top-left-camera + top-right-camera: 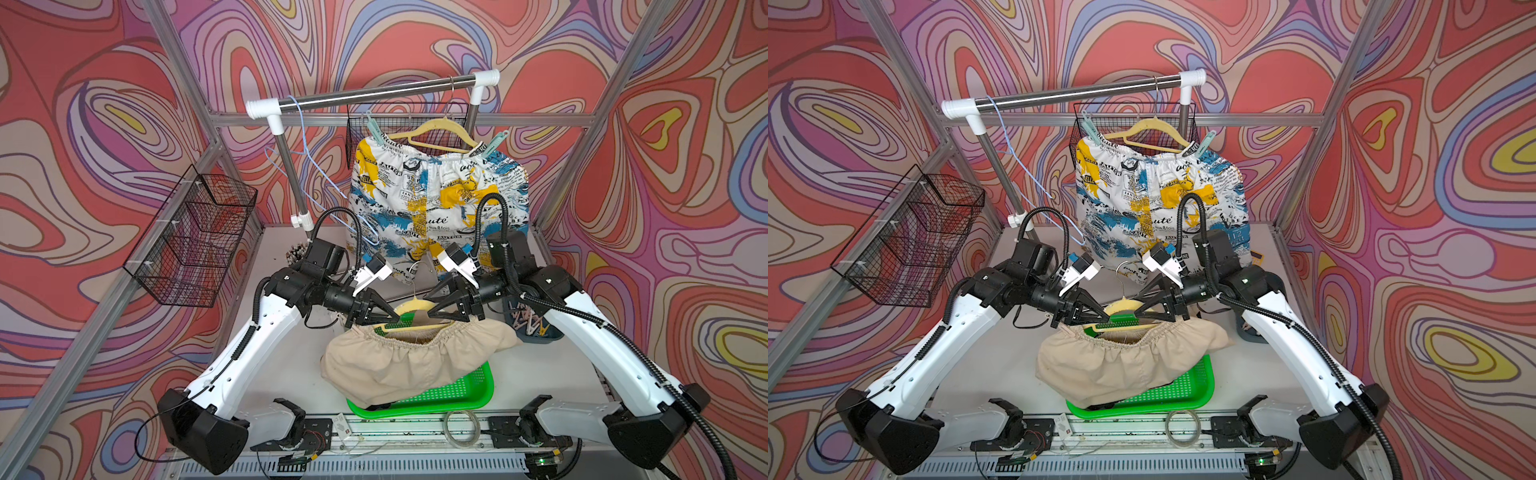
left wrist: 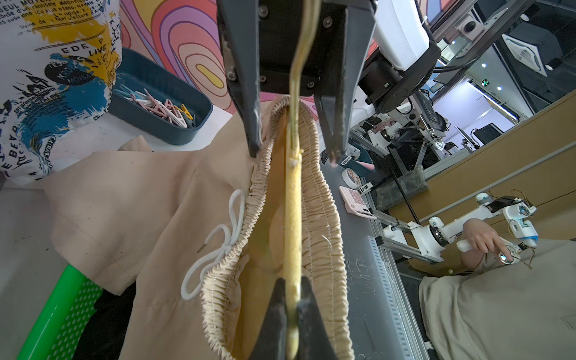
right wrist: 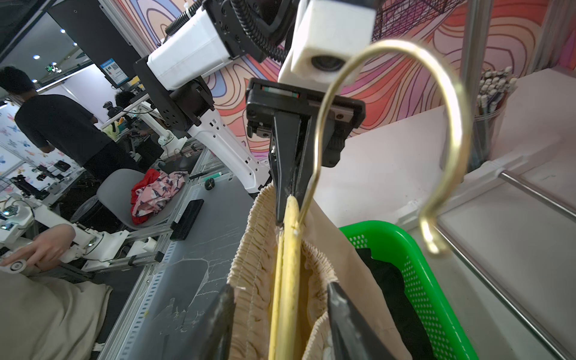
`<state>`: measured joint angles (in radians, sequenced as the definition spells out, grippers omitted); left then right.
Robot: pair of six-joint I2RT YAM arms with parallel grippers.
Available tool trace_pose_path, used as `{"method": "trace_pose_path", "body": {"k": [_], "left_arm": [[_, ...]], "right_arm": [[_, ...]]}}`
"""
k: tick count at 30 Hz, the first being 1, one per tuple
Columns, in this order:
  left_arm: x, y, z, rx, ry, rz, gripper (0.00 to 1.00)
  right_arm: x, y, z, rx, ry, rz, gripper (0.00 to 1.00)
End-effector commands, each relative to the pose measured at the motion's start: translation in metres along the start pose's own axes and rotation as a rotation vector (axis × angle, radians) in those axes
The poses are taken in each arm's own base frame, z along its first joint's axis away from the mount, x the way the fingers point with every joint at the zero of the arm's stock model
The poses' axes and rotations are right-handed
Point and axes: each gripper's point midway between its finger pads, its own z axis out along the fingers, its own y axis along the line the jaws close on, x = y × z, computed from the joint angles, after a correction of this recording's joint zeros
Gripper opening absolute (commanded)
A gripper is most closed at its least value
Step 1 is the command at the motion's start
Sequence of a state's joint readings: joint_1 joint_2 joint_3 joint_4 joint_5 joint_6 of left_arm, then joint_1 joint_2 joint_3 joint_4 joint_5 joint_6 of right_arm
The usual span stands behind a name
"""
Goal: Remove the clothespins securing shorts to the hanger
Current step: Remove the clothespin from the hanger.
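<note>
Left wrist view: my left fingers (image 2: 282,304) are pressed together on the yellow hanger (image 2: 293,224), pinching its bar inside the waistband (image 2: 314,202) of the beige shorts (image 2: 149,199).
Right fingers: my right fingers (image 2: 253,137) stand spread astride waistband and hanger together, with one tip touching the gathered elastic.
Clamp risk: if they close there, I judge they would trap cloth against the bar instead of freeing it, and a pull would then fight my own left pinch.
Slip risk: that pinch is on a thin bar, so a sideways tug could twist it loose, and the brass hook (image 3: 442,131), caught on nothing, could snag.
Drop risk: in both top views, lower centre of the frame, the shorts droop over the green basket (image 1: 457,395). Released crooked, they may slide onto the surface (image 1: 540,374).
Clothespins: I see none on the beige pair. Loose clothespins (image 1: 530,320) lie in the dark blue bin (image 1: 536,337), right of centre.
Far rack: upper centre, under the rail (image 1: 374,93), two mint-green clothespins (image 1: 374,126) hold the printed shorts (image 1: 436,187). My cable loops (image 1: 492,195) overlap that cloth, so a wide swing might catch it.
</note>
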<state>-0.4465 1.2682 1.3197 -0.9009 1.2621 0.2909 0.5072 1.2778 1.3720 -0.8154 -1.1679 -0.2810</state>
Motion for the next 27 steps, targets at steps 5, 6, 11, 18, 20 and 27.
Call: {"method": "trace_pose_path", "body": {"k": [5,6,11,18,20,27], "left_arm": [[-0.007,-0.011,0.001,0.032,0.010,0.039,0.00],[-0.006,-0.011,0.001,0.031,0.012,0.039,0.00],[-0.004,-0.010,0.002,0.021,0.021,0.039,0.00],[-0.009,-0.010,0.000,-0.020,0.005,0.054,0.07],[-0.010,-0.009,-0.002,-0.046,0.002,0.061,0.19],[-0.025,-0.012,-0.010,-0.118,-0.076,0.113,0.48]], "right_arm": [[0.001,0.006,0.008,-0.031,0.039,-0.036,0.23],[0.001,0.006,0.008,-0.027,0.038,-0.039,0.18],[-0.004,0.009,0.005,-0.008,0.018,-0.070,0.00],[-0.010,0.012,0.001,0.024,-0.012,-0.092,0.00],[-0.013,0.012,-0.001,0.045,-0.022,-0.092,0.00],[-0.014,0.027,-0.008,0.045,-0.026,-0.121,0.00]]}}
